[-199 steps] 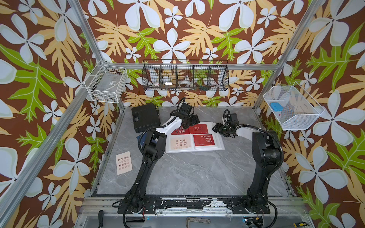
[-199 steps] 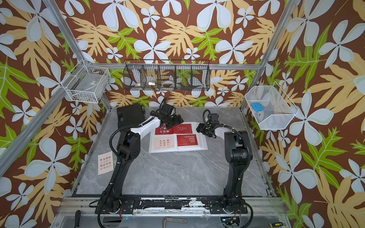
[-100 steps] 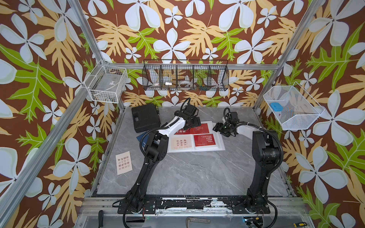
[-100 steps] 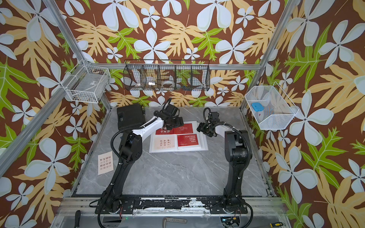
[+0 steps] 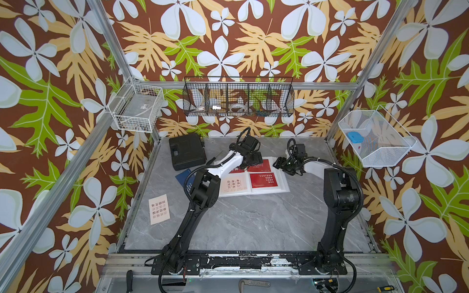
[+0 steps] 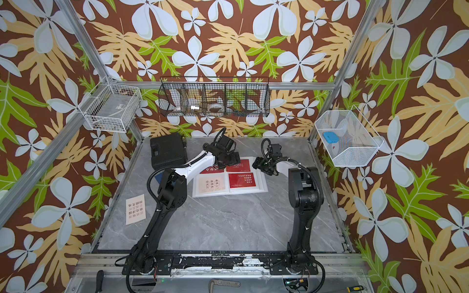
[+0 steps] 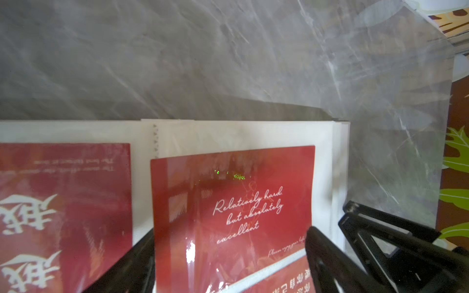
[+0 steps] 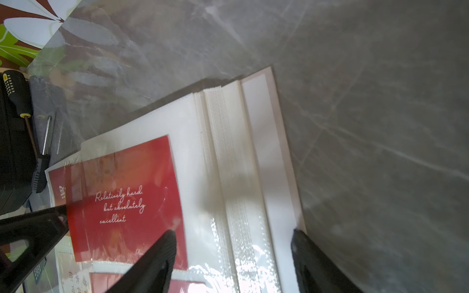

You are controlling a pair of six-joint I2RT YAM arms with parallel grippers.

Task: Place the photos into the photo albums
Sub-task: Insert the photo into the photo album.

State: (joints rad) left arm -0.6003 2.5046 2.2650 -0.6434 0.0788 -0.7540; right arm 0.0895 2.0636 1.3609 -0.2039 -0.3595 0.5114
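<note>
Left gripper (image 5: 253, 162) shifted right over album's (image 5: 281, 180) far edge, right gripper (image 5: 278, 163) alongside

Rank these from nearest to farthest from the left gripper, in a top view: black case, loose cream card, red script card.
1. red script card, on the album page, beneath the left gripper.
2. black case, far left.
3. loose cream card, near left, off the album.
</note>
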